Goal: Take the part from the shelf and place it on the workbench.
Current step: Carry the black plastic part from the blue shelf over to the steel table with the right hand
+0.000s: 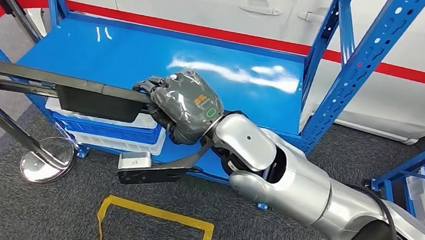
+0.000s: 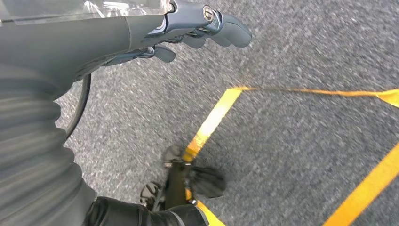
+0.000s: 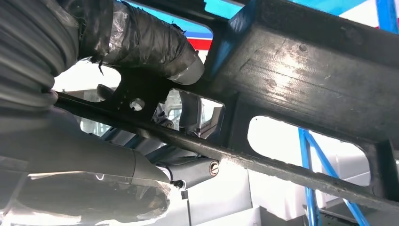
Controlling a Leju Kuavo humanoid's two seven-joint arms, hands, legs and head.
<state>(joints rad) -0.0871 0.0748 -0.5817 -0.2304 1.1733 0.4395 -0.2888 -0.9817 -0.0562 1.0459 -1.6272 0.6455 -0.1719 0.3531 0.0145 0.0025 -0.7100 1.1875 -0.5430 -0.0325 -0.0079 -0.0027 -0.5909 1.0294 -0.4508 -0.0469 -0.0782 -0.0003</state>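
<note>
R hand (image 1: 185,107) grips the long black part (image 1: 83,93) w/ fingers wrapped tight; L hand (image 2: 188,28) holds nothing, fingers loosely apart. Judgement: part sticks out far past the R hand, so swing slow, clear the blue shelf (image 1: 116,52) posts.

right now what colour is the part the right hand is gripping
Black: the long part gripped by the right hand shows best in the head view.

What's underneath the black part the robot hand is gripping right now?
Under the black part sit stacked white and blue bins on a lower level, with grey carpet further left. The right robot hand and the part cover the bins' contents.
</note>
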